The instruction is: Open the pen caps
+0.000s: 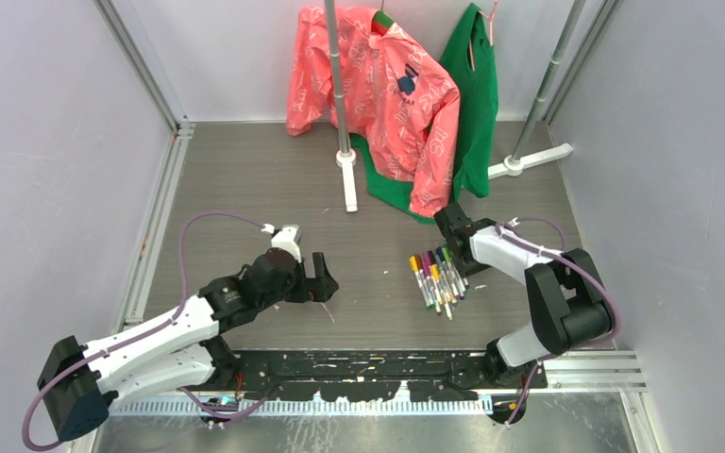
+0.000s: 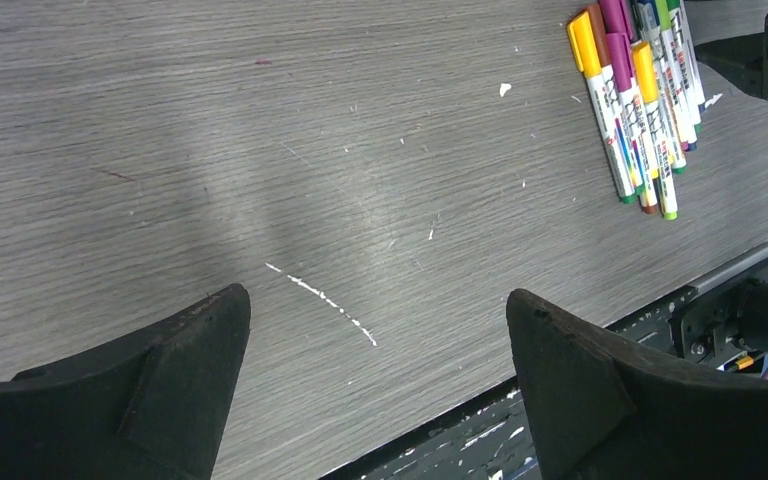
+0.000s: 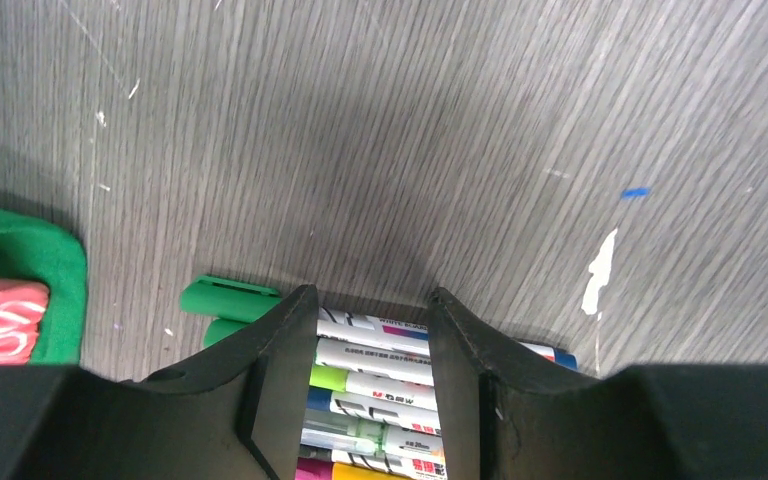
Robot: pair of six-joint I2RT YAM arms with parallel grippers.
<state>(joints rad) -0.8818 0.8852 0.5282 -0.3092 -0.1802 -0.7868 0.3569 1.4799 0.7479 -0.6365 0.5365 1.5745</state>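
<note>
Left jaws stand spread wide, holding nothing, low over the bare surface [image 2: 260,150]. The pens [image 1: 437,276] lie bundled well to their right, coloured pen caps [image 2: 615,45] on. Right jaws, part-spread and gripping nothing, straddle the bundle's far end, with a green cap [image 3: 228,296] just beside them.

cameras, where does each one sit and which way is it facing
top external: above and behind the arm bases, looking down on the table; both arms, the left tool and the right tool show.
left wrist: on the left arm, looking across the tabletop toward the pens; its open tool's fingers frame the bottom.
right wrist: on the right arm, looking down onto the pens between its own fingers; a green garment lies at the left.
shared: both wrist views show the same pens.
</note>
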